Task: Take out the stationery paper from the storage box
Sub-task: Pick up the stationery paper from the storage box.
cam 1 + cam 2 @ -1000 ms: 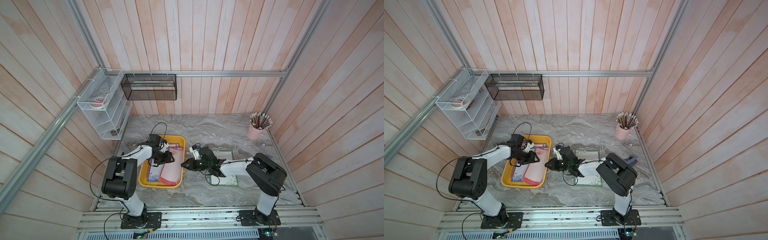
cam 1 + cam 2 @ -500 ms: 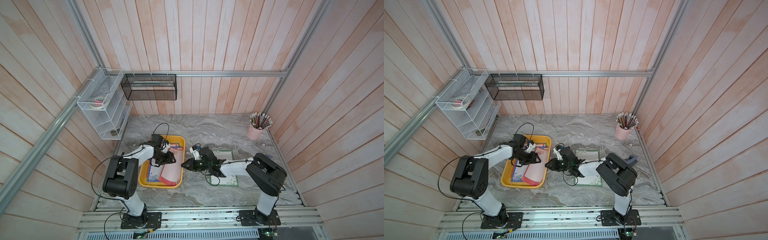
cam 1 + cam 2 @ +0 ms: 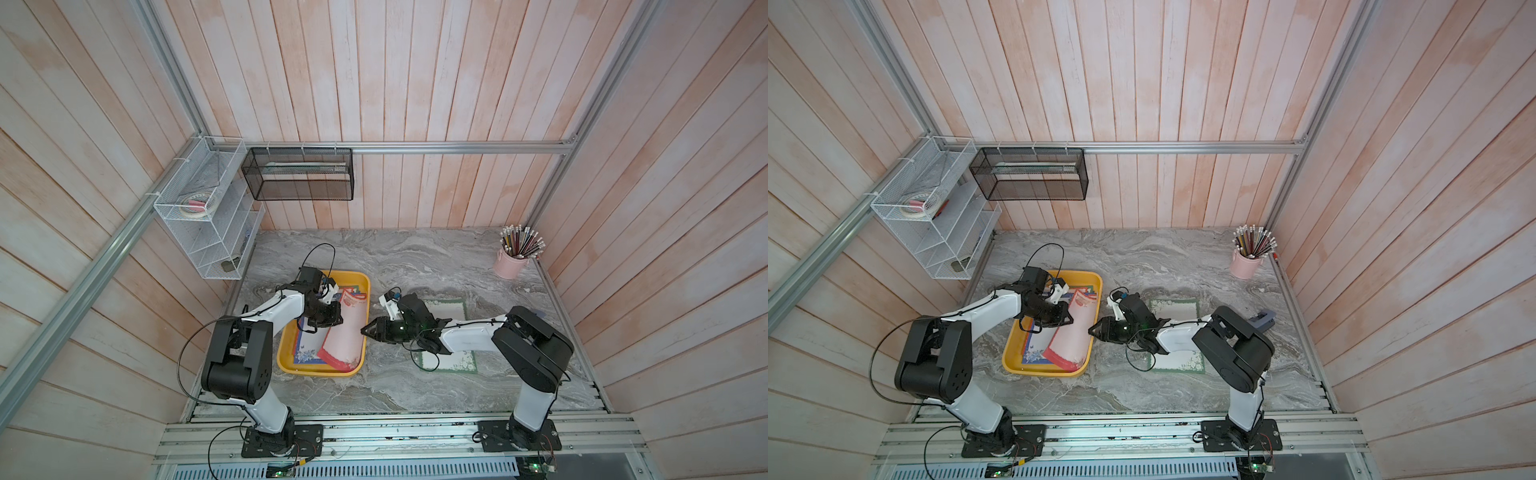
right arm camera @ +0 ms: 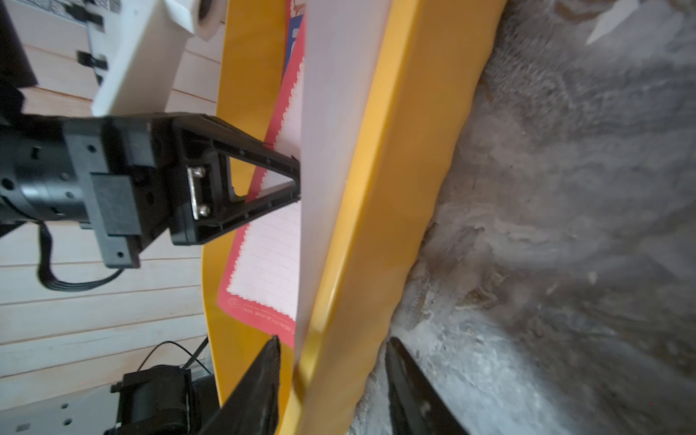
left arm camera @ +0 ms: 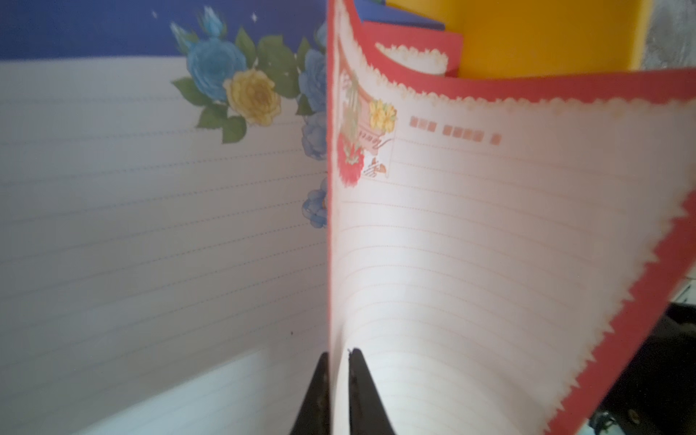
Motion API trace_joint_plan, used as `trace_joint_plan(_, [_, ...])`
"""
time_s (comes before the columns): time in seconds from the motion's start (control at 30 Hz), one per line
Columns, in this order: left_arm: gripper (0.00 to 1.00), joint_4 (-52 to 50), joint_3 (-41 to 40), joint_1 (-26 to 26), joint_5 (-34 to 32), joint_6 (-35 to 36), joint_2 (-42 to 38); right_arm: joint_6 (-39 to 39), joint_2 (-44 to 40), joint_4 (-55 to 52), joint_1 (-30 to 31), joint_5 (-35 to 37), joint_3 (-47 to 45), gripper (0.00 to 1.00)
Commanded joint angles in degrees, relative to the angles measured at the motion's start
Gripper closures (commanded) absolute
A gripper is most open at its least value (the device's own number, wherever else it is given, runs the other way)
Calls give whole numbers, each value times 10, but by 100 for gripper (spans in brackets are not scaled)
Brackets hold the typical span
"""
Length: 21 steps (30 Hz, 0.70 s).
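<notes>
Storage box [image 3: 351, 277] sitting on tabletop [image 3: 415, 257], holding stationery paper [image 3: 1067, 336]: red-bordered sheet [image 5: 489, 263] curling upward over blue-bordered sheet [image 5: 132, 226]. Your left end effector [image 5: 337, 357] pinching red-bordered sheet's edge. Your right end effector [image 4: 334, 341] standing open, jaws straddling box wall. Green-bordered sheet [image 3: 451, 309] lying on tabletop outside box. Pink cup [image 3: 509, 266] holding pencils [image 3: 521, 241]. Print on red border showing too small for reading.

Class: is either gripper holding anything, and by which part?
The left gripper pinches the red-bordered sheet by one side edge. The right gripper holds nothing; its open fingers straddle the wall of the yellow tray.
</notes>
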Motion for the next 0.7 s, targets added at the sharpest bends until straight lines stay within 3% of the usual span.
trace_joint_plan(0.0, [94,11,-10,2,-36,13,-56,-29,-8,-44,3,24,27,47])
trace_joint_plan(0.07, [100,22,-21,1,-54,13,-94,-32,-28,-53,3,52,26,42])
trace_joint_plan(0.37, [100,93,2,1,-94,-8,-265,-117,-143,-174,3,196,51,24])
trace_joint_plan(0.53, [100,181,-29,1,-51,-34,-378,-164,-231,-197,3,265,30,22])
trace_joint_plan(0.67, [100,236,-49,1,-11,-37,-458,-214,-342,-135,3,323,-48,23])
